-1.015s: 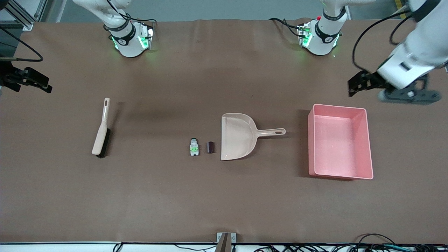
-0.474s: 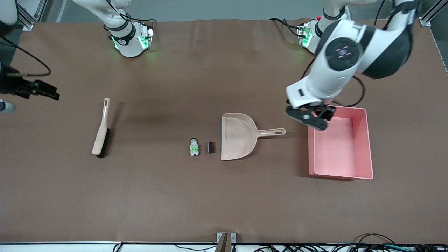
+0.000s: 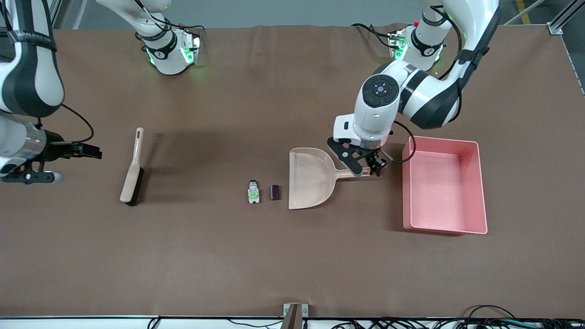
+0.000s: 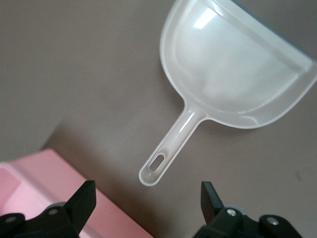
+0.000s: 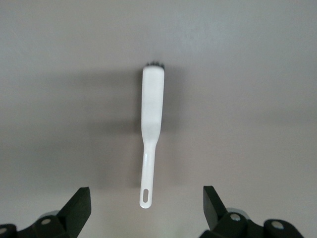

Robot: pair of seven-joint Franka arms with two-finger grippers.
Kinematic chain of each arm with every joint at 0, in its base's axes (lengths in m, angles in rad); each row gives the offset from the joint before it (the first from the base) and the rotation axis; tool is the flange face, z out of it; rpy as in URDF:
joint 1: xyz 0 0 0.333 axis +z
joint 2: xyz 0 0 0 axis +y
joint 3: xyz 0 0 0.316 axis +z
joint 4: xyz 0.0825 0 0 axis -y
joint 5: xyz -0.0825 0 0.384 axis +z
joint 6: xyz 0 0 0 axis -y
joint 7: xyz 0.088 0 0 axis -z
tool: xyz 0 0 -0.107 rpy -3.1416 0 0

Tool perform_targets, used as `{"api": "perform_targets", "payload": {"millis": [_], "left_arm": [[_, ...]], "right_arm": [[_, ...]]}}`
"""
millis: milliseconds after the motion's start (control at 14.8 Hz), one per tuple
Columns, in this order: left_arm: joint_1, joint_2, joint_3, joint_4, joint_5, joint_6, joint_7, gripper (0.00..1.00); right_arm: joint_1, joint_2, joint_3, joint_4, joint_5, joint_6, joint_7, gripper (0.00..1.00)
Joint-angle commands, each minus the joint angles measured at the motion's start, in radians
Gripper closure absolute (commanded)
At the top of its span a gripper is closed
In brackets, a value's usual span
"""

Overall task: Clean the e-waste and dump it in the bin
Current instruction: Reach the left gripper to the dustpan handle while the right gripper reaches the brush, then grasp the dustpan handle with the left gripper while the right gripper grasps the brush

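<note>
The e-waste is two small parts on the brown table: a white-grey piece with a green label (image 3: pixel 253 192) and a dark stubby cylinder (image 3: pixel 274 192), just off the mouth of the beige dustpan (image 3: pixel 311 178). The pink bin (image 3: pixel 438 192) stands toward the left arm's end. My left gripper (image 3: pixel 365 167) (image 4: pixel 147 188) hangs open over the end of the dustpan's handle (image 4: pixel 158 166), holding nothing. My right gripper (image 3: pixel 93 152) (image 5: pixel 147 194) is open and empty over the table beside the beige brush (image 3: pixel 132 171) (image 5: pixel 151 109), in line with its handle.
The dustpan's handle points at the bin's wall (image 4: pixel 29 173), with a narrow gap between them. The brush lies toward the right arm's end, well apart from the e-waste. Both robot bases stand along the table's edge farthest from the front camera.
The left arm has swung from outside the bin, across its corner, to above the dustpan's handle. The right gripper has moved in from the table's end toward the brush.
</note>
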Motion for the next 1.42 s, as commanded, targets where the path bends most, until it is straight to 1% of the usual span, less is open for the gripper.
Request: {"api": "perform_targets", "payload": {"millis": [0,203,338,406,542,677,812,1015,1354], "left_arm": [[0.005,0.034,-0.008,-0.016,0.048,0.042,0.17,0.1],[0.003,0.097,-0.008,-0.013,0.051,0.085,0.326,0.14],[-0.004,0.129,-0.008,-0.012,0.085,0.119,0.355,0.17],[-0.021,0.142,-0.006,-0.007,0.125,0.133,0.354,0.18],[-0.04,0.186,-0.006,0.031,0.14,0.133,0.349,0.18],[-0.052,0.212,-0.005,0.048,0.165,0.133,0.346,0.19],[-0.064,0.231,-0.005,0.059,0.193,0.133,0.343,0.19],[-0.069,0.248,-0.003,0.059,0.194,0.13,0.343,0.2],[-0.08,0.275,0.002,0.062,0.217,0.125,0.283,0.19]], "right_arm": [[-0.014,-0.02,0.01,-0.123,-0.002,0.059,-0.013,0.0],[-0.017,-0.019,0.01,-0.206,-0.002,0.152,-0.013,0.0],[-0.014,0.006,0.01,-0.229,-0.002,0.181,-0.013,0.0],[-0.014,0.033,0.01,-0.227,-0.004,0.18,-0.015,0.0],[-0.017,0.078,0.009,-0.23,-0.004,0.189,-0.015,0.0],[-0.019,0.079,0.01,-0.258,-0.004,0.207,-0.013,0.0],[-0.023,0.081,0.01,-0.298,-0.004,0.269,-0.013,0.0],[-0.03,0.093,0.009,-0.339,-0.004,0.352,-0.015,0.0],[-0.036,0.095,0.009,-0.368,-0.004,0.344,-0.013,0.01]]}}
